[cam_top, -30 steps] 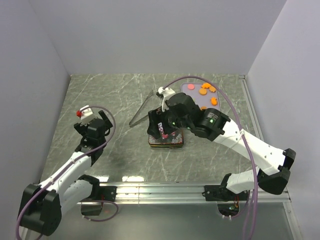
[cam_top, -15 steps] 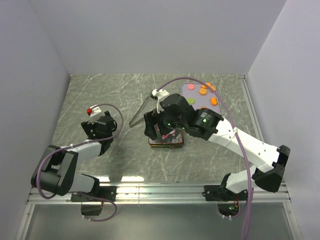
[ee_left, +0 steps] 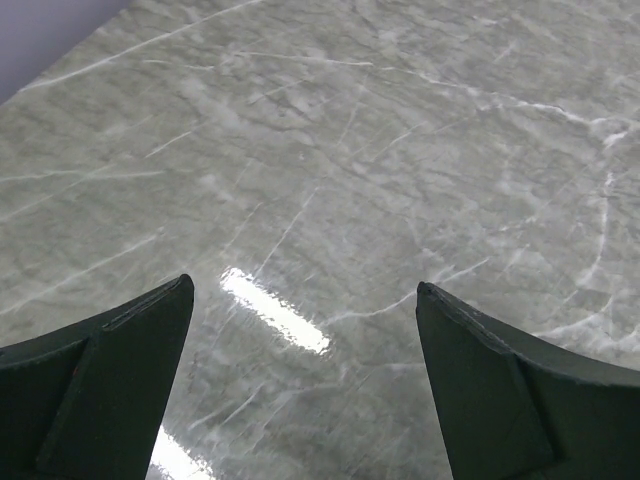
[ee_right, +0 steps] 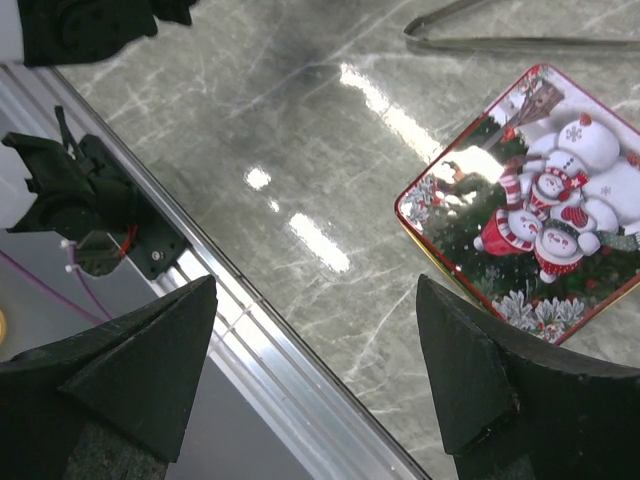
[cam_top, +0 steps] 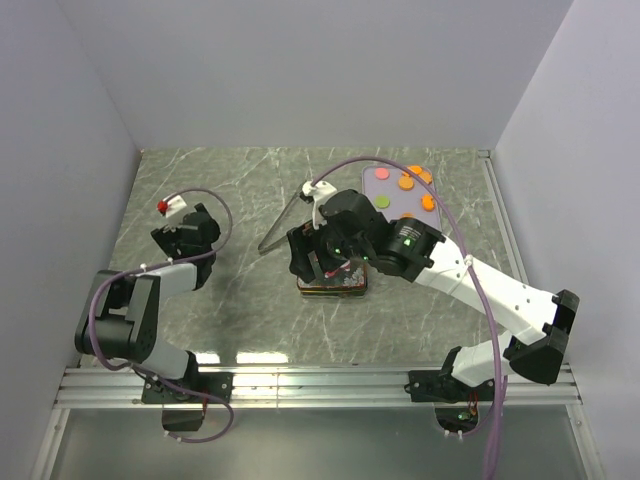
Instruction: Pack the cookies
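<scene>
The cookies [cam_top: 405,183] lie on a pale purple tray [cam_top: 392,188] at the back right: several orange ones, a green one [cam_top: 381,201] and a pink one [cam_top: 383,174]. A closed square tin with a snowman lid [ee_right: 535,205] sits at mid table, also seen in the top view [cam_top: 335,285]. My right gripper [cam_top: 320,262] hovers over the tin's left side, open and empty [ee_right: 315,385]. My left gripper [cam_top: 188,236] is far to the left over bare marble, open and empty [ee_left: 300,385].
Metal tongs [cam_top: 283,222] lie on the table just behind and left of the tin, also in the right wrist view [ee_right: 520,42]. The aluminium rail [ee_right: 260,350] runs along the near table edge. Walls close in the left, back and right.
The left arm has folded back and its gripper has moved away and lower. The right gripper has barely moved over the tin.
</scene>
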You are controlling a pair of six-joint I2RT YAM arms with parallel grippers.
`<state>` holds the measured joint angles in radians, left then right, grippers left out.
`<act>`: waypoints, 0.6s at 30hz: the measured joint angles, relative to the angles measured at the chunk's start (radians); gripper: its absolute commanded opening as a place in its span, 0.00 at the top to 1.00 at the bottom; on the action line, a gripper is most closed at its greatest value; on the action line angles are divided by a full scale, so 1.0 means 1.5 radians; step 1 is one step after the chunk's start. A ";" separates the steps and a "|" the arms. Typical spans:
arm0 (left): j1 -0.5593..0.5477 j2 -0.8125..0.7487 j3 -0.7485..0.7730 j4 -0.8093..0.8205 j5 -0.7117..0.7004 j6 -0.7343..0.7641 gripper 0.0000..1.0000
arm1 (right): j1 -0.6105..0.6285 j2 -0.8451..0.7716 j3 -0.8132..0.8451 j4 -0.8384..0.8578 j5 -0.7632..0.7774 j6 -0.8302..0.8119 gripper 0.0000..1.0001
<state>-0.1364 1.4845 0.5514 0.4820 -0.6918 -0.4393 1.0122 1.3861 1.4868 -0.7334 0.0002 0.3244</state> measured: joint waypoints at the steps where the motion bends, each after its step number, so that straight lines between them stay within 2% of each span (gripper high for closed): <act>1: 0.006 0.003 0.004 0.001 0.012 0.000 0.01 | 0.000 0.000 -0.003 -0.002 0.000 0.000 0.13; 4: 0.030 0.004 0.004 0.005 0.059 0.003 0.07 | 0.000 0.000 -0.006 -0.007 0.003 0.002 0.13; 11: 0.088 0.004 0.002 0.016 0.145 0.006 0.04 | 0.005 -0.003 -0.015 -0.012 0.005 0.010 0.13; 14: 0.102 -0.001 -0.006 0.029 0.162 0.007 0.11 | 0.008 -0.004 -0.015 -0.014 0.006 0.013 0.13; 16: 0.107 -0.004 -0.010 0.032 0.170 0.025 0.09 | 0.010 -0.004 -0.015 -0.018 0.006 0.015 0.13; 17: 0.108 -0.007 -0.011 0.035 0.170 0.039 0.02 | 0.011 -0.004 -0.015 -0.019 0.005 0.015 0.13; 18: 0.107 -0.011 -0.013 0.037 0.166 0.044 0.02 | 0.012 -0.004 -0.015 -0.021 0.005 0.015 0.13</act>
<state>0.0246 1.4677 0.5323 0.5377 -0.4435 -0.3737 1.0306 1.3808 1.4639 -0.7647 0.0078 0.3466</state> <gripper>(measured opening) 0.924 0.870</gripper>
